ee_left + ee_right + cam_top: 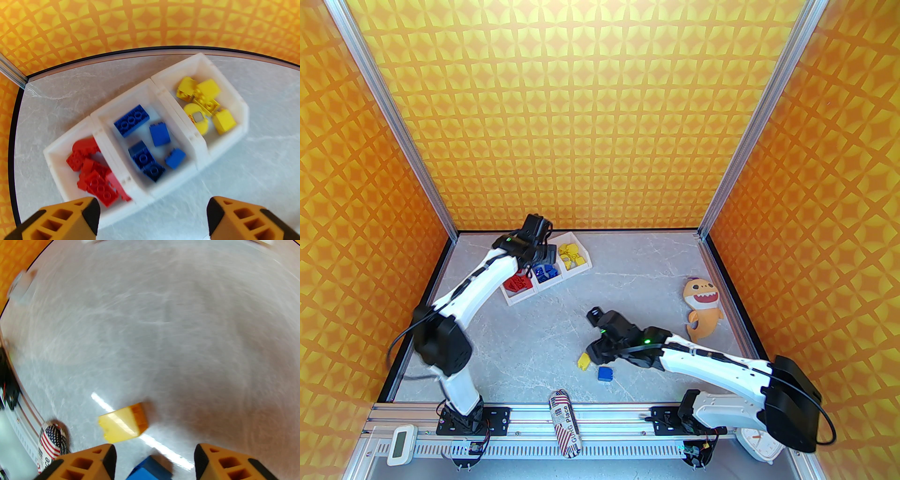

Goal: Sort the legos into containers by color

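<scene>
Ben: Where is the left gripper (153,213)?

Mia: It hangs over the near side of the containers (168,185). Its two fingers are wide apart, and nothing is between them.

Ben: What is in the bins?

Mia: The left wrist view looks right down into them. The red bricks (98,182) lie in the left bin. The blue bricks (140,131) lie in the middle bin, and the yellow bricks (206,100) in the right bin. From above, the left arm covers part of the row, and the bricks look like small spots of color.

Ben: And the right gripper (154,458)?

Mia: It is down low over the table (164,333), well apart from the containers. Its fingers are apart too. A loose blue brick (150,468) lies between them, at the bottom edge of the right wrist view. A loose yellow brick (123,424) lies just ahead of one finger.

Ben: Is it touching the blue one?

Mia: That picture is blurry, so I cannot tell. There looks to be a gap on each side of the brick.

Ben: What does the top view add?

Mia: It shows the two loose bricks near each other on the table, with the gripper right next to them. It also shows an orange toy shark (703,304) off to the right. A flag-print tube (565,424) lies across the front rail.
</scene>
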Tool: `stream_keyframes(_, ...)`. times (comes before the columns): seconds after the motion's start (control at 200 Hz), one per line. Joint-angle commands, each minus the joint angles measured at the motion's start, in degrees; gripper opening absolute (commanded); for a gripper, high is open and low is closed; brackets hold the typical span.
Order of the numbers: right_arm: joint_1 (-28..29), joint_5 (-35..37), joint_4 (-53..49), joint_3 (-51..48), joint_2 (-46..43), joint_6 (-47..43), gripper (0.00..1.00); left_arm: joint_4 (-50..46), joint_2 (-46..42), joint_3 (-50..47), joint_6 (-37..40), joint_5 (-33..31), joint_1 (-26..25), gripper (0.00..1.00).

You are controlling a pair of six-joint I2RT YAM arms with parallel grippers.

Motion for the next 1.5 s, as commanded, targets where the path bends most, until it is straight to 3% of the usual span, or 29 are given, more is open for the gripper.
stream_keyframes(0.0,2.45,0.59,-0.37,3.45,3.36,-3.92,0.65,6.07,-5.38,-8.32,-1.12,1.77,-0.24,0.83)
stream_keyframes(0.42,5.98,4.12,-3.01,7.08,11.23,-7.84,0.75,6.26,-10.26,-15.48,-1.33,2.4,-0.05,0.83)
stream_keyframes(0.98,5.98,3.0,-0.9,7.44,18.05,-6.61,0.73,6.03,-10.34,-16.43,-1.0,2.39,-0.05,0.83)
stream_keyframes(1.18,5.98,2.76,-0.88,8.08,20.21,-6.33,0.67,5.26,-9.95,-17.25,-0.57,2.39,-0.04,0.83)
stream_keyframes(1.41,5.98,2.96,-0.54,8.27,21.21,-5.54,0.45,4.9,-11.22,-18.22,-0.8,2.35,-0.04,0.83)
stream_keyframes(1.495,5.98,4.06,-0.61,8.34,21.21,-5.58,0.42,4.39,-11.73,-18.34,-1.27,2.39,-0.04,0.83)
